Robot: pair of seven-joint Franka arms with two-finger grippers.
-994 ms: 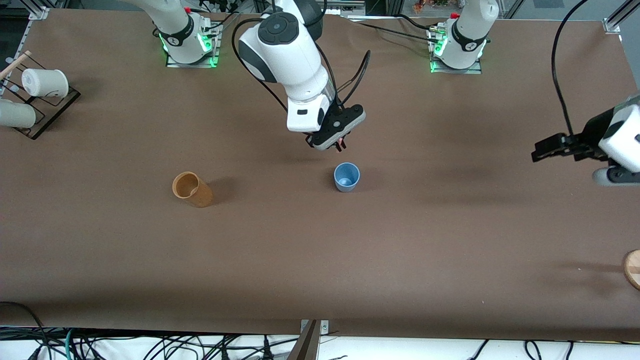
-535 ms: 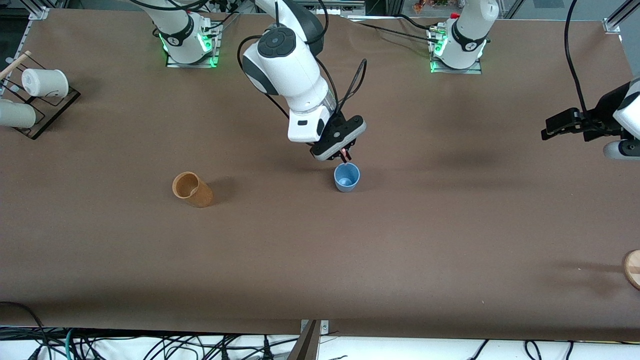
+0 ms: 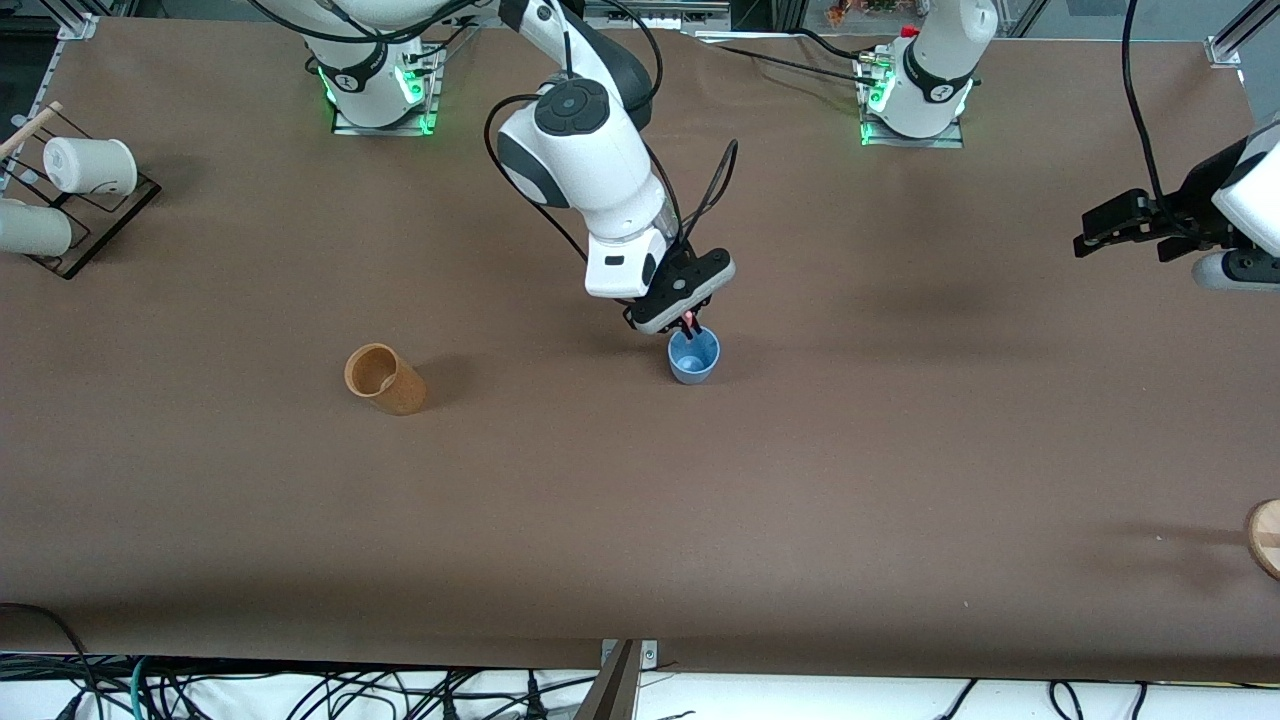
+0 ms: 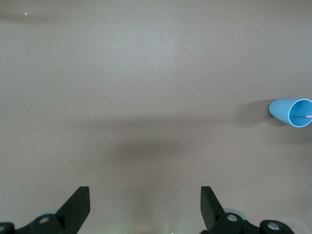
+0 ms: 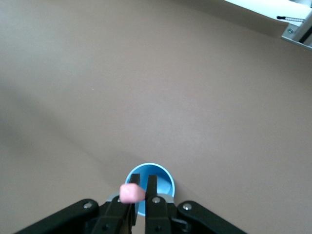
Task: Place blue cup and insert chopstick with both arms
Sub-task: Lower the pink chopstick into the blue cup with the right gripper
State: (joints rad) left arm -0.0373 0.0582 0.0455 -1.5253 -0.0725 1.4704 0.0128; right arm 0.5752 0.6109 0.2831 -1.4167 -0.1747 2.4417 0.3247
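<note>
The blue cup (image 3: pixel 693 358) stands upright near the middle of the table. My right gripper (image 3: pixel 690 326) hangs directly over it, shut on the pinkish-red chopstick (image 3: pixel 689 320), whose lower end dips inside the cup's rim. In the right wrist view the gripper (image 5: pixel 141 187) holds the chopstick's pink top end (image 5: pixel 130 193) above the cup (image 5: pixel 163 178). My left gripper (image 3: pixel 1090 230) is open and empty in the air at the left arm's end of the table. Its wrist view shows the open gripper (image 4: pixel 144 202), and the cup (image 4: pixel 287 110) farther off with the chopstick (image 4: pixel 308 117) in its mouth.
A tan-orange cup (image 3: pixel 384 379) stands toward the right arm's end, level with the blue cup. Two white cups (image 3: pixel 90 165) and a pale wooden stick (image 3: pixel 30 126) sit on a black rack at that end's edge. A wooden disc (image 3: pixel 1266 537) shows at the left arm's end.
My right gripper has come down with the chopstick onto the blue cup, so the stick's lower end is now inside the rim. My left gripper has drawn back and risen slightly.
</note>
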